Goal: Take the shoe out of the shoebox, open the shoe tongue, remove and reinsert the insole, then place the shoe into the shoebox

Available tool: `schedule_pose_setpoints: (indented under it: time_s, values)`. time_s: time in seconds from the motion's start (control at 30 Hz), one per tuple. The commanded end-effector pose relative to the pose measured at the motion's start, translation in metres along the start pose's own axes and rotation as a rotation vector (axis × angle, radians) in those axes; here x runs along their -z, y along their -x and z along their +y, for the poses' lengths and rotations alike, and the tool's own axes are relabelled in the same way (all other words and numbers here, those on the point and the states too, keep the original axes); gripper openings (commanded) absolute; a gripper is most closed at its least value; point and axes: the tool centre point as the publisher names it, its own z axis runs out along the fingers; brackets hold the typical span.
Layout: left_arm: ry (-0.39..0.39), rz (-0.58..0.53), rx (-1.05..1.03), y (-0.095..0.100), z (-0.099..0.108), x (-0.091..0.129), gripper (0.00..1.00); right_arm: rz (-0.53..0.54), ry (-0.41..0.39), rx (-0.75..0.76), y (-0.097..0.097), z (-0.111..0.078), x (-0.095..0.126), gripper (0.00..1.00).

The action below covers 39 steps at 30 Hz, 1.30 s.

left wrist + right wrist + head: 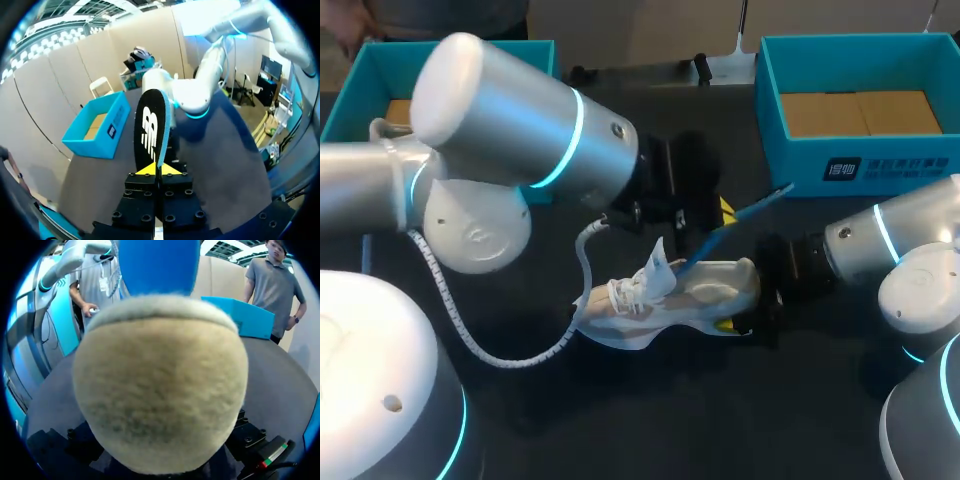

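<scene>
A white and beige shoe (670,295) lies on the dark table with its heel toward my right arm. My right gripper (745,310) clasps that heel from both sides, one yellow tip showing under it. In the right wrist view the beige heel (160,385) fills the picture and hides the fingers. My left gripper (715,215) hovers just above and behind the shoe, shut on the middle of the blue insole (740,222). In the left wrist view the insole (150,127), black-faced with a blue edge, stands up from between the yellow tips of my left gripper (159,170). The blue insole (157,265) also shows above the heel.
A teal shoebox (800,150) with a cardboard floor stands at the back right. A second teal box (370,70) sits at the back left, partly behind my left arm. A white coiled cable (490,350) hangs from the left arm down near the shoe's toe.
</scene>
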Motion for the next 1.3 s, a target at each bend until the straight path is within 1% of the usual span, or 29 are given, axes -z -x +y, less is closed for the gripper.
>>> schedule_pose_setpoints:
  time_s: [0.03,0.1,0.13,0.2,0.27,0.37,0.5,0.6,0.67,0.77,0.9,1.03,1.07,1.1,1.3]
  values:
    - [-0.049,0.024,0.003,0.002,-0.002,0.022,0.00,-0.001,-0.004,-0.001,0.001,-0.001,-0.003,0.00]
    - [-0.065,0.035,0.006,0.003,-0.007,0.029,0.00,-0.001,-0.004,-0.001,0.001,-0.001,-0.003,0.00]
    - [-0.086,0.049,0.001,0.005,-0.009,0.032,0.00,-0.001,-0.004,-0.001,0.001,-0.001,-0.003,0.00]
    - [-0.098,0.063,-0.002,0.006,-0.013,0.038,0.00,-0.001,-0.004,-0.001,0.001,-0.001,-0.003,0.00]
    - [-0.127,0.104,-0.007,0.007,-0.018,0.045,0.00,-0.001,-0.004,-0.001,0.001,-0.001,-0.003,0.00]
    - [-0.149,0.094,-0.010,0.008,-0.024,0.054,0.00,-0.001,-0.004,-0.001,0.001,-0.001,-0.003,0.00]
    - [-0.215,0.147,-0.022,0.010,-0.035,0.067,0.00,-0.001,-0.004,-0.001,0.001,-0.001,-0.003,0.00]
    - [-0.244,0.165,-0.032,0.011,-0.042,0.074,0.00,-0.001,-0.004,-0.001,0.001,-0.001,-0.003,0.00]
    - [-0.253,0.175,-0.036,0.010,-0.045,0.077,0.00,-0.001,-0.004,-0.001,0.001,-0.001,-0.003,0.00]
    - [-0.281,0.222,-0.035,0.010,-0.049,0.081,0.00,-0.001,-0.004,-0.001,0.001,-0.001,-0.003,0.00]
    - [-0.319,0.314,-0.015,0.014,-0.054,0.088,0.00,-0.001,-0.004,-0.001,0.001,-0.001,-0.003,0.00]
    - [-0.352,0.361,-0.005,0.015,-0.058,0.096,0.00,-0.001,-0.004,-0.001,0.001,-0.001,-0.003,0.00]
    - [-0.365,0.393,0.007,0.015,-0.059,0.098,0.00,-0.001,-0.004,-0.001,0.001,-0.001,-0.003,0.00]
    - [-0.387,0.448,0.002,0.017,-0.061,0.101,0.00,-0.001,-0.004,-0.001,0.001,-0.001,-0.003,0.00]
    - [-0.387,0.448,0.002,0.017,-0.061,0.101,0.00,-0.001,-0.004,-0.001,0.001,-0.001,-0.003,0.00]
